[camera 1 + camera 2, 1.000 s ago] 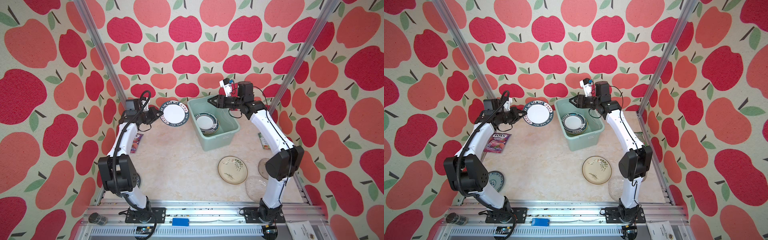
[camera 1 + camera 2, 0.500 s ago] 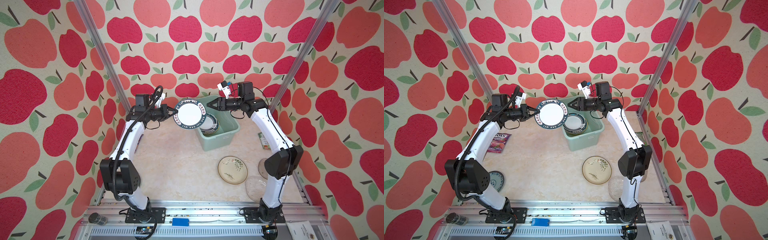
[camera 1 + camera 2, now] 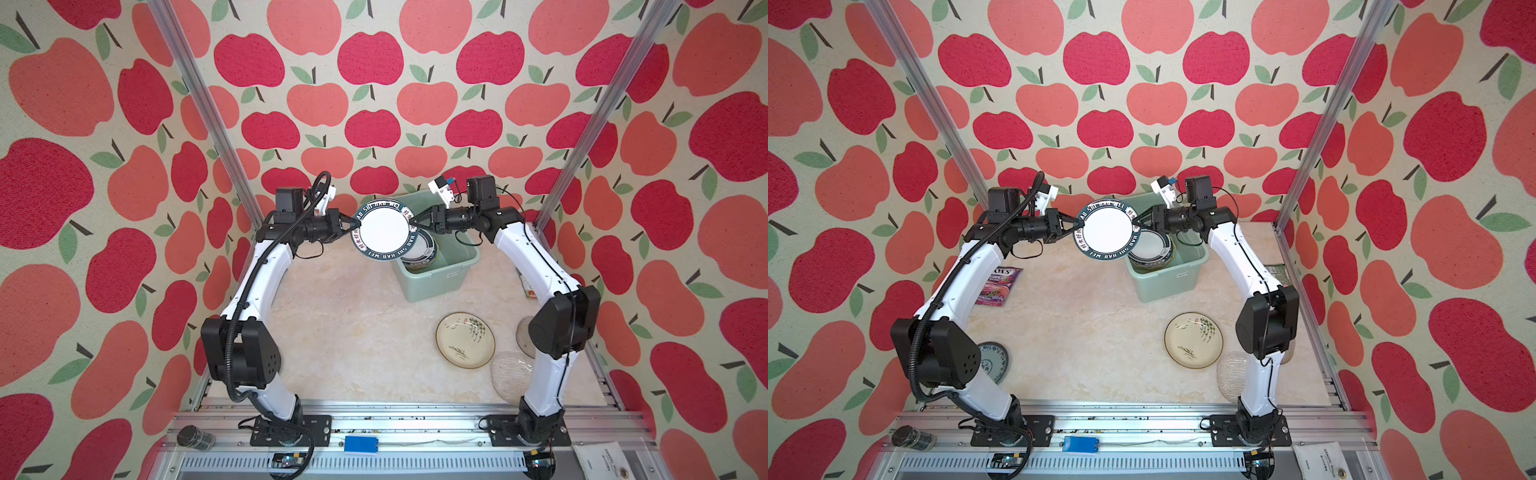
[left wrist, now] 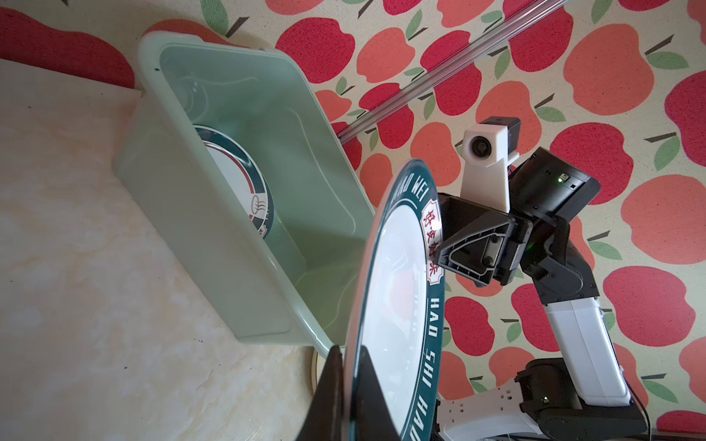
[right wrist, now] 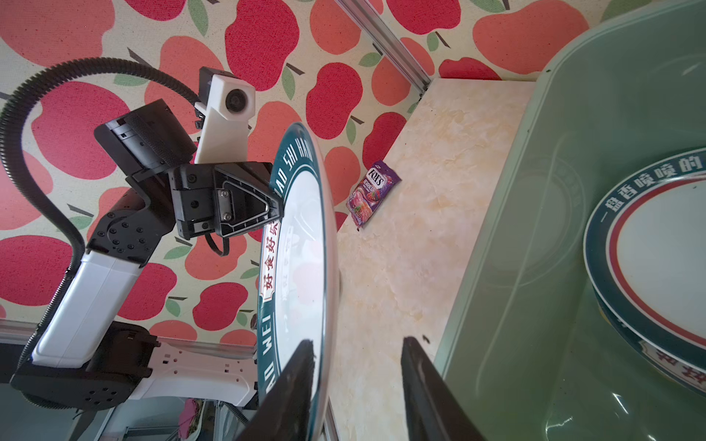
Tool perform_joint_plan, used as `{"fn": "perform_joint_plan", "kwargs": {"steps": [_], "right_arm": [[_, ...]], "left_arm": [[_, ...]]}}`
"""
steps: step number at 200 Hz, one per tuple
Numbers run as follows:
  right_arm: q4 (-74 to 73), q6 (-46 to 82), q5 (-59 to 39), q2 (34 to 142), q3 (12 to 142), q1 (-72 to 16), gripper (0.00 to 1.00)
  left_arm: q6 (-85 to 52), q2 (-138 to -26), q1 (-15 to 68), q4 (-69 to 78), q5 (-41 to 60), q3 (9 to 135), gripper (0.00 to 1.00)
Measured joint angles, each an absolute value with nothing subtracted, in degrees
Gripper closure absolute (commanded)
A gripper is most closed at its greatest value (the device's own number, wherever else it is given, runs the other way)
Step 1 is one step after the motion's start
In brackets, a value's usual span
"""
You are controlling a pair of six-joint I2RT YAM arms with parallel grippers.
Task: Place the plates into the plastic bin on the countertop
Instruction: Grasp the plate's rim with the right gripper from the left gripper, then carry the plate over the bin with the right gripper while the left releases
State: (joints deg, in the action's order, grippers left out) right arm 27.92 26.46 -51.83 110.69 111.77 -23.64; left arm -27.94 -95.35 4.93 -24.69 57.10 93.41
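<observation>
Okay, in both top views we saw the left gripper (image 3: 354, 224) clamped shut on the left edge of a white plate (image 3: 384, 226) with a dark lettered rim. It was held in the air at upper centre, overlapping the left corner of the plastic bin (image 3: 449, 276). The right gripper (image 3: 413, 222) sat at the opposite edge. The right wrist view showed its jaws open astride the rim, one finger (image 5: 294, 378) in front of the plate face (contact unclear) and the other clear of it. Inside the bin we noted a stack of lettered plates (image 3: 422, 253). On the countertop (image 3: 353, 324), lower right, lay a cream plate with green plant (image 3: 465, 340), with a clear glass plate (image 3: 510, 374) just beside it. A purple packet (image 3: 998, 286) lay at centre left and a blue-patterned plate (image 3: 994, 360) at lower left.
</observation>
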Motion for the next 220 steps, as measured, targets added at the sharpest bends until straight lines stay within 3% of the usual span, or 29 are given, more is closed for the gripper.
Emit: {"fn": "perform_joint_plan", "kwargs": {"steps": [75, 116, 185, 220], "right_arm": [[28.36, 28.80, -52.31, 110.72, 111.77, -23.97, 0.95], [28.10, 30.39, -52.16, 110.65, 111.79, -23.57, 1.00], [21.23, 33.41, -52.23, 110.28, 108.33, -22.68, 1.00], [15.64, 37.54, -51.20, 110.26, 105.03, -19.86, 1.00]], "left_arm": [[-26.04, -97.93, 6.68, -26.41, 56.31, 97.78, 1.00], [-24.86, -99.07, 7.11, -26.92, 55.96, 99.39, 0.92], [-28.97, -99.74, 7.18, -23.09, 53.63, 99.88, 0.43], [-30.68, -99.70, 6.92, -17.78, 49.93, 97.78, 0.30]]}}
